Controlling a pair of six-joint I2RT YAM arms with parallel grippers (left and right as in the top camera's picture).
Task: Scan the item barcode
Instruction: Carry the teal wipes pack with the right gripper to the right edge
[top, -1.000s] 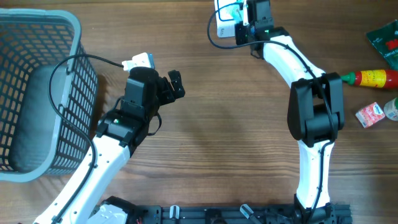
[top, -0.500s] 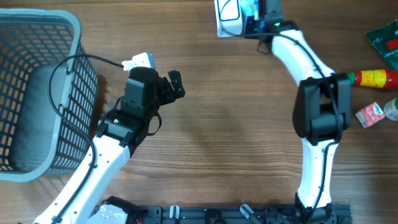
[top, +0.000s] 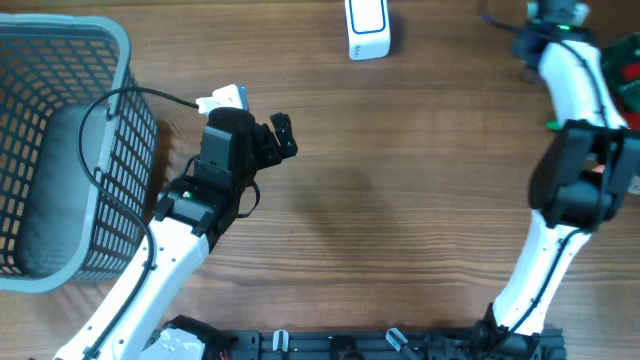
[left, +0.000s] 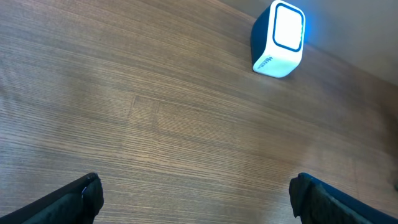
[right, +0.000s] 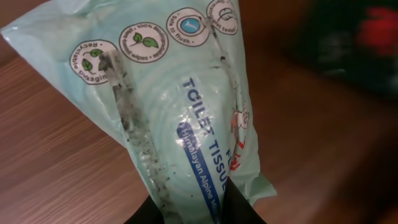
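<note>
Right gripper (right: 193, 213): you have it clamped on the pack (right: 186, 106), with the fingers pinching the pack's near edge.
Pack: a pale green toilet-tissue pouch, seen only from your right wrist camera. It stretches away from the lens with its printed face up, and two dark smudged streaks run along the film.
Pack position: it sits over the wood at the far right end of the table (top: 400, 220), well apart from the scanner (top: 367, 27).
Scanner: a white box on the wood at the table's far edge. From your left wrist camera its window is lit, with a blue glow along one side.
Left gripper (left: 199, 199): the jaws are spread wide over bare wood, and the scanner lies ahead of them.
Basket (top: 120, 60): grey mesh, at the left end of the table, just beside your left arm.
Basket contents: a dark grey rounded patch shows inside. You cannot tell whether it is the floor or something lying on it.
Cable (top: 140, 92): black, it arcs over the basket's right rim toward your left wrist.
Right edge: a green packet (top: 625, 60) lies on the table near your right arm. The things behind the arm are too hidden to name.
</note>
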